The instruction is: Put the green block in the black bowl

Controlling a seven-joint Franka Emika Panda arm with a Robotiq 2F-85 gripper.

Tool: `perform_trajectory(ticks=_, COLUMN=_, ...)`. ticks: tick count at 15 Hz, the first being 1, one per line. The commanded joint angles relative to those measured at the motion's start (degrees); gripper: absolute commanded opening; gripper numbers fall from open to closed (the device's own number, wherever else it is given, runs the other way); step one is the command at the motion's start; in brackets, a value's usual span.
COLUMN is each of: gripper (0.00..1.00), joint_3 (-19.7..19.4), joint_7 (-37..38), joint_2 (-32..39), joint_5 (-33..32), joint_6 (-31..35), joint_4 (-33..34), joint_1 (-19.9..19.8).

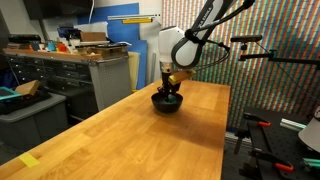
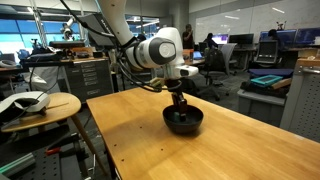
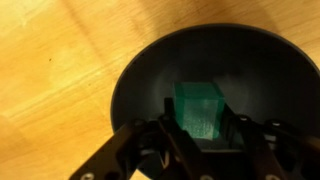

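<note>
The black bowl [image 1: 167, 104] stands on the wooden table in both exterior views [image 2: 184, 123]. My gripper [image 1: 170, 89] reaches straight down into it [image 2: 180, 104]. In the wrist view the green block [image 3: 200, 108] sits between my two fingers [image 3: 203, 138], inside the rim of the bowl [image 3: 128, 75]. The fingers are closed against the block's sides. I cannot tell whether the block touches the bowl's floor. The block shows beneath the gripper in both exterior views.
The wooden table [image 1: 120, 140] reaches toward the camera, with a yellow tape mark [image 1: 29, 160] near its front corner. Cabinets and a bin [image 1: 30, 100] stand beside it. A round stool with a white object [image 2: 35, 102] stands off the table's edge.
</note>
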Motion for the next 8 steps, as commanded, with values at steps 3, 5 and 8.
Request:
perform_trajectory(ticks=3, gripper=0.67, joint_3=2.0, joint_7=-4.9, joint_2=2.2, joint_5=4.4, joint_6=1.3, joint_4=2.3, joint_1=-1.9)
perform_trajectory(ticks=5, gripper=0.74, joint_3=1.7, joint_7=-5.5, joint_2=0.8, joint_5=4.7, joint_6=1.1, joint_4=2.1, joint_1=-1.7)
perform_trajectory(ticks=8, gripper=0.98, joint_3=1.7, joint_7=-6.9, joint_2=-2.1, joint_5=5.1, joint_6=0.4, joint_4=1.5, joint_1=-1.9)
